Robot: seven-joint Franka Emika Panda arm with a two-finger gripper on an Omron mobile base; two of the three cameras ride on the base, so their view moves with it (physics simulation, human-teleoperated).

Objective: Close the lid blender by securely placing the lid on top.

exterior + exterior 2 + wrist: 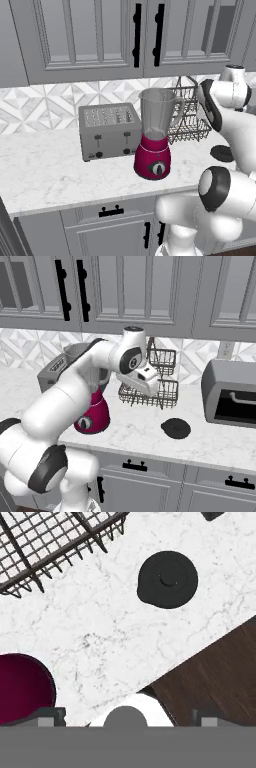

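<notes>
In the left base view, the blender (155, 135) stands open-topped near the counter (45, 170) front edge, right of the toaster (108, 131). In the right base view, the lid (176, 428) lies flat on the counter, right of the blender, nearer than the wire rack (150, 391). In the hand view, the gripper (127, 717) hangs well above the lid, holding nothing, its fingertips (49, 716) set wide apart.
</notes>
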